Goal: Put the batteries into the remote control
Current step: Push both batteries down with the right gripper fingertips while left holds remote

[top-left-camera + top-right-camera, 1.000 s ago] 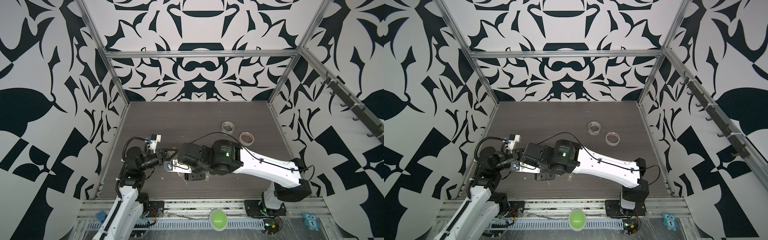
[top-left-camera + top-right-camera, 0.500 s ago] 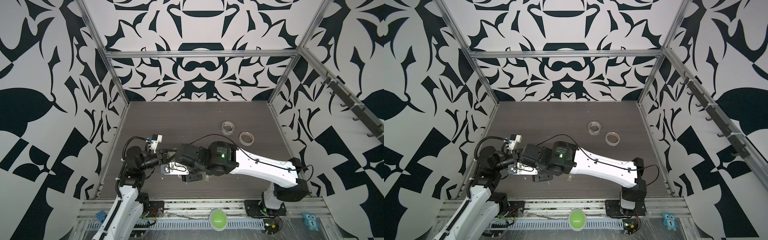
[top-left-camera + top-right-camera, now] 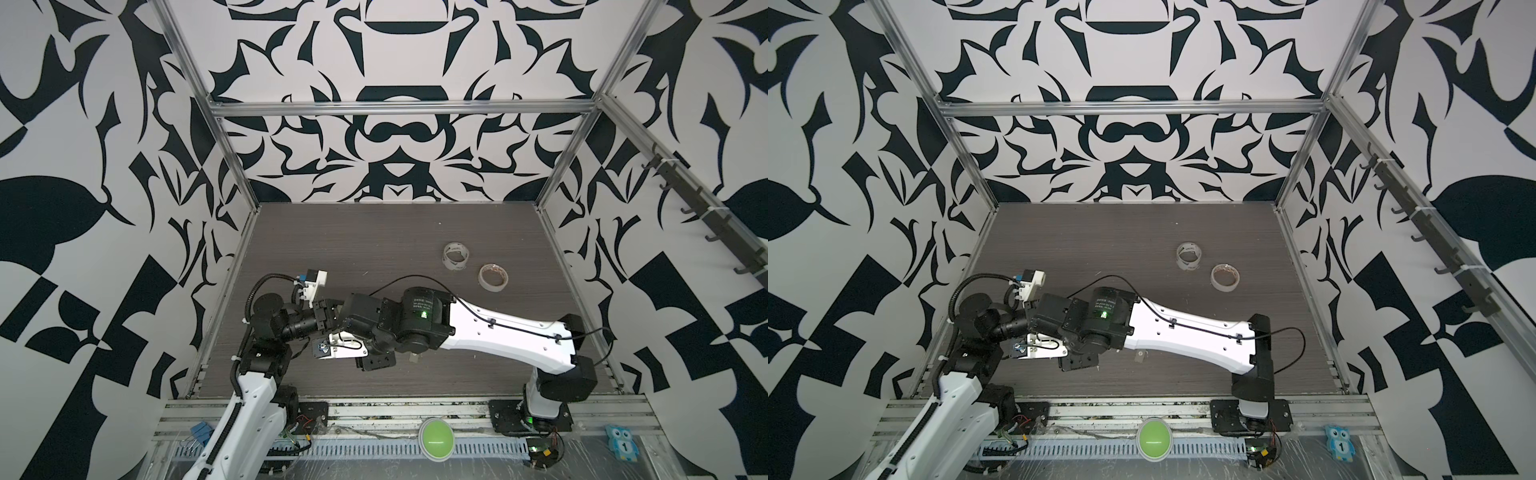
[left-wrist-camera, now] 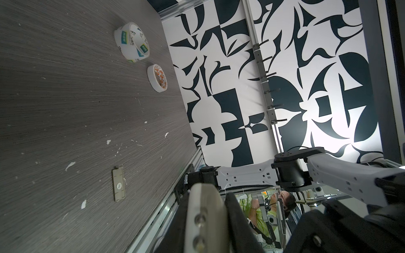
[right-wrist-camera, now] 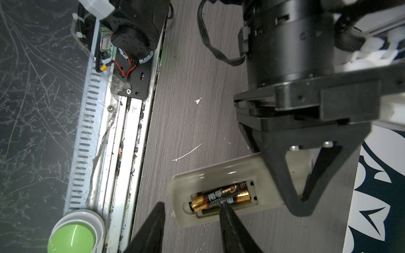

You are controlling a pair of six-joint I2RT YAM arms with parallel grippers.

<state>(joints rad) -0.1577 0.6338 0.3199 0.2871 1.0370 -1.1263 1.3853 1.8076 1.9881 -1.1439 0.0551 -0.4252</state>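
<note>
In the right wrist view the remote control (image 5: 219,173) is held pale back up above the table, its battery bay uncovered. Two batteries (image 5: 221,195), dark with gold ends, lie side by side in the bay. My left gripper (image 5: 300,203) is shut on the remote's far end; in the left wrist view the remote (image 4: 203,210) shows edge-on between the black fingers. My right gripper (image 5: 192,203) is open over the bay end, with one fingertip (image 5: 224,206) touching the batteries and the other off the remote's edge. In both top views my right arm hides the remote.
A small grey battery cover (image 4: 119,183) lies flat on the table near the front, also under my right arm (image 3: 412,358). Two tape rolls (image 3: 456,256) (image 3: 493,277) sit at the back right. A green button (image 3: 435,433) stands on the front rail.
My right arm has shifted a little left, lower and toward the front, and its jaws have narrowed. The left arm holds still with the remote.
</note>
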